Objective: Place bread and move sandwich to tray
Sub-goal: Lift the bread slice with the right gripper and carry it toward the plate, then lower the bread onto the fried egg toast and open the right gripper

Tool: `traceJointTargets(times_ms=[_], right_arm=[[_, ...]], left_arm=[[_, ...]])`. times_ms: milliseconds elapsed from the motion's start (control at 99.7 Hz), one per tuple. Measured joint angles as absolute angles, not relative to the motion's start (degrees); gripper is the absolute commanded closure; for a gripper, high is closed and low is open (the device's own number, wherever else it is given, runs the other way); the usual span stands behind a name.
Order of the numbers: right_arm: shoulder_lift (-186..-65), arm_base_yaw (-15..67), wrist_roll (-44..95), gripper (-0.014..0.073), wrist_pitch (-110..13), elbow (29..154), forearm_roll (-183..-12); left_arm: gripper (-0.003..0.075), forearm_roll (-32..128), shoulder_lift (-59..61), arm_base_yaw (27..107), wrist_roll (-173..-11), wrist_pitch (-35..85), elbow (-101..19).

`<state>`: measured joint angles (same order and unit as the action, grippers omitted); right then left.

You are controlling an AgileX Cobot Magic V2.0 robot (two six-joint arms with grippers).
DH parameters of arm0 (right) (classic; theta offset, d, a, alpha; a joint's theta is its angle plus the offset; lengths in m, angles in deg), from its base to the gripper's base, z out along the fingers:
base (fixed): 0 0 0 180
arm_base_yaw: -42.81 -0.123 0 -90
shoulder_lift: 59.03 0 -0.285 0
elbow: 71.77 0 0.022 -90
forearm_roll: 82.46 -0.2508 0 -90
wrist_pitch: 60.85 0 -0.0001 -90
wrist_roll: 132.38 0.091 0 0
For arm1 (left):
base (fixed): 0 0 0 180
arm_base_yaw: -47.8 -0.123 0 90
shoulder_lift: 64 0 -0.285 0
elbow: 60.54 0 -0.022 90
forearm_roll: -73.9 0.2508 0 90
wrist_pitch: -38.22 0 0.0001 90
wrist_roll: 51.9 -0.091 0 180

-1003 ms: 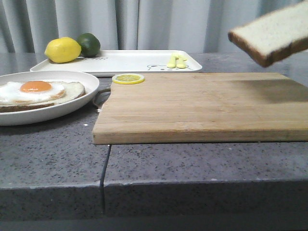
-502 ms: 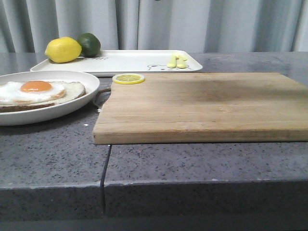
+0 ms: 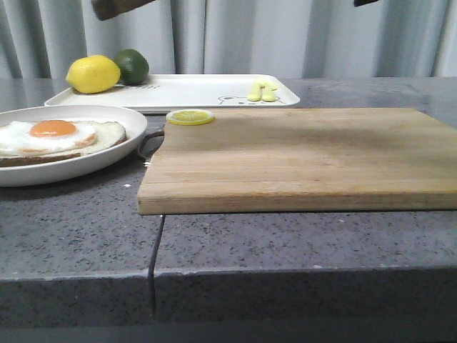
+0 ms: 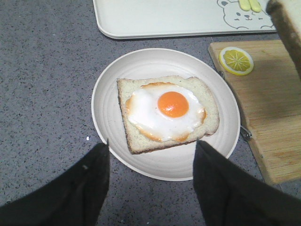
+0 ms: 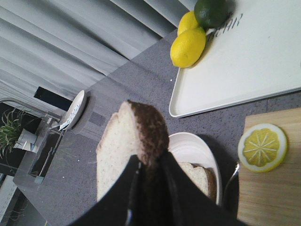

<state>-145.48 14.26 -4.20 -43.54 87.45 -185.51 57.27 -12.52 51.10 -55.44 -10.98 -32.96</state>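
The grey tabletop (image 3: 86, 229) carries the tray (image 3: 200, 93) at the back and the sandwich (image 4: 167, 112) on its round dish (image 4: 113, 89) in front. The left claw (image 4: 150, 160) hangs half spread above the dish. The right claw (image 5: 148, 181) is clamped on the bread (image 5: 127, 146), held edge-up; it could land skewed or slip free. Half a second ago, no bread showed in the front view.

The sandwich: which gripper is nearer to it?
Left. The left gripper hangs part open well above the sandwich in its dish; the right gripper, holding the bread, is higher up.
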Motion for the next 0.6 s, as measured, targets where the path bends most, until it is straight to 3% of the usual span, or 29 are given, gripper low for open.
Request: traceJointTargets(times_ms=[602], right_arm=[[-163.0,-3.3,10.0,0.0653,-65.0,99.2,-187.3]], left_arm=[[0.0356,57.3,-12.5,51.1,-55.4,-11.0,-33.0]])
